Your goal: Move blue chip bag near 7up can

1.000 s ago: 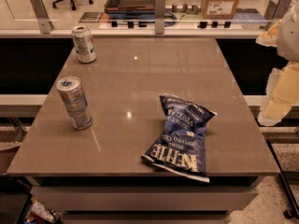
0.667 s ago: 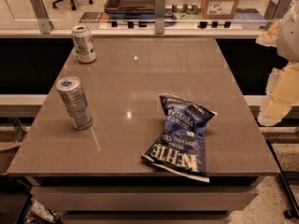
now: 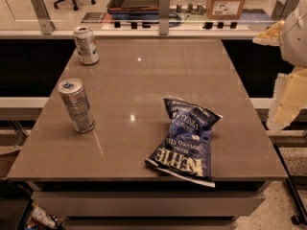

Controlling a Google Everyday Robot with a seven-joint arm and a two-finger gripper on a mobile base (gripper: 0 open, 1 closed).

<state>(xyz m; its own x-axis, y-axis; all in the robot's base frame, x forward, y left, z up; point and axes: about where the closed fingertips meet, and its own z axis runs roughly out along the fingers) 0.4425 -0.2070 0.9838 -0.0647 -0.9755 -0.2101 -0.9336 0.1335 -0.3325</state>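
Observation:
The blue chip bag (image 3: 187,140) lies crumpled on the brown table (image 3: 158,66), near its front edge, right of centre, white lettering up. The 7up can (image 3: 86,45), whitish with greenish markings, stands upright at the table's far left corner, well away from the bag. My gripper (image 3: 288,97) hangs with the cream-coloured arm at the right edge of the view, beyond the table's right side, apart from the bag and holding nothing that I can see.
A taller slim silver can with a blue top (image 3: 76,105) stands near the table's left edge, between the 7up can and the front. A ledge with metal posts (image 3: 164,6) runs behind the table. A cardboard box (image 3: 228,0) sits beyond it.

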